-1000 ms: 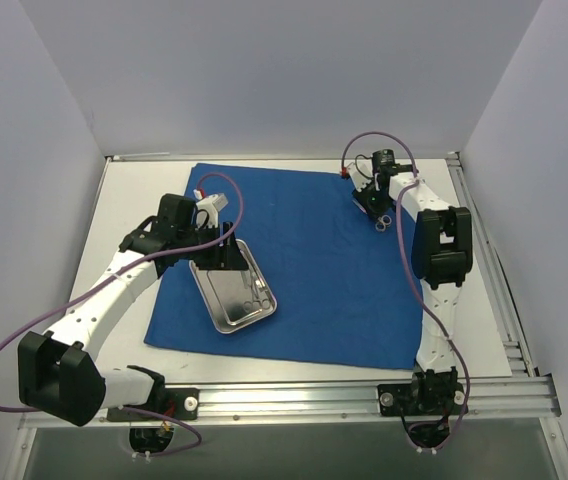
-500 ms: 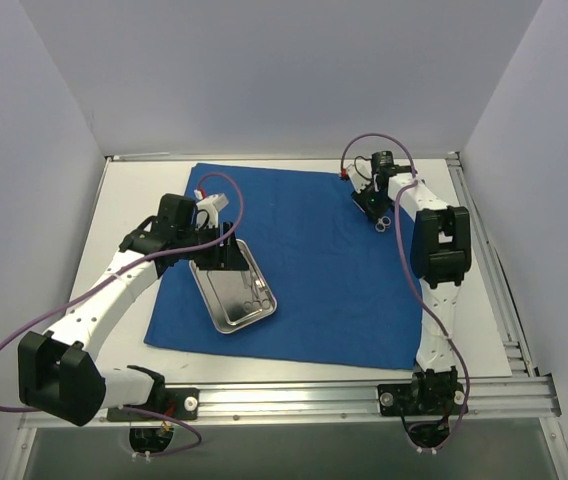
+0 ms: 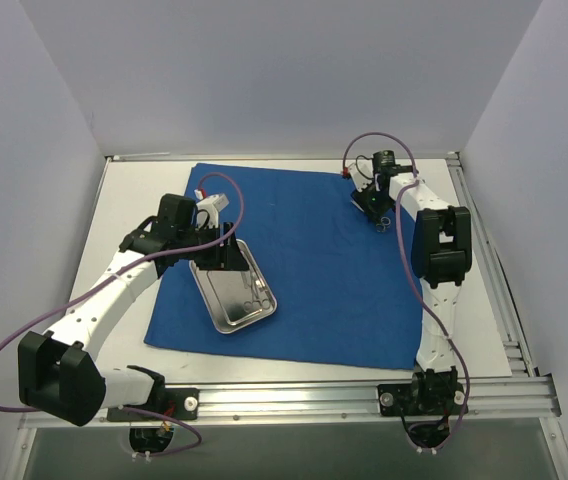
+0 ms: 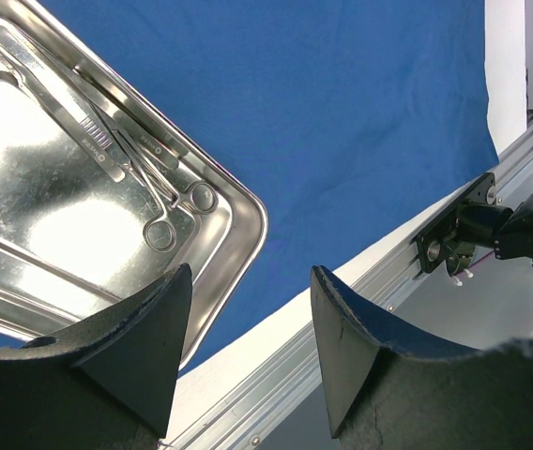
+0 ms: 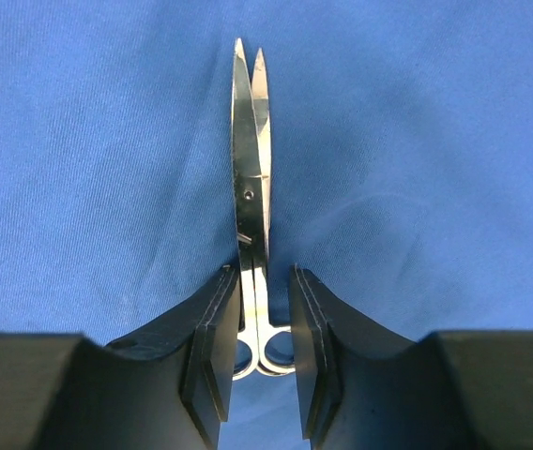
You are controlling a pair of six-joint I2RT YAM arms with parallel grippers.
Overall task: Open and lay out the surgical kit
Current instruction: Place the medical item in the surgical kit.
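Scissors of polished steel (image 5: 251, 197), thin, stiff and likely slippery, lie between the right gripper's parted fingers, not pinched, on the far right of the spread royal-blue cloth wrap (image 3: 334, 270). The left gripper (image 4: 248, 347) hangs wide apart over the shiny rectangular steel tray (image 4: 41, 234), where forceps and clamps (image 4: 126, 159) lie.

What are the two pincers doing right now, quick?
Left pincer: open, holding nothing, above the steel tray.
Right pincer: around the scissors, not gripping them.
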